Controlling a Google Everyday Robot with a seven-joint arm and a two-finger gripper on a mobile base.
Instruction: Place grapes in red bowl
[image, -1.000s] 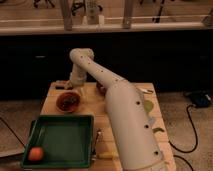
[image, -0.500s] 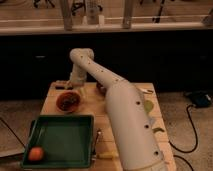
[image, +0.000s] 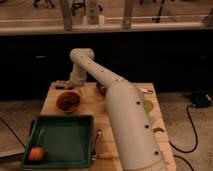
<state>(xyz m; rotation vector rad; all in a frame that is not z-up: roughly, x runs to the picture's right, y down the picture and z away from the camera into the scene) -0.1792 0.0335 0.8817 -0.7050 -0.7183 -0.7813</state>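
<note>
Grapes (image: 69, 102) seem to lie as a dark lump inside the red bowl (image: 60, 106), at the far left of the table. The gripper (image: 76, 86) hangs just behind and above the bowl; it is wide open. Against the 2 earlier pictures, nothing has moved. I judge the placing is done and only the retreat remains. The green tray (image: 62, 118) holds 1 orange fruit (image: 35, 154).
</note>
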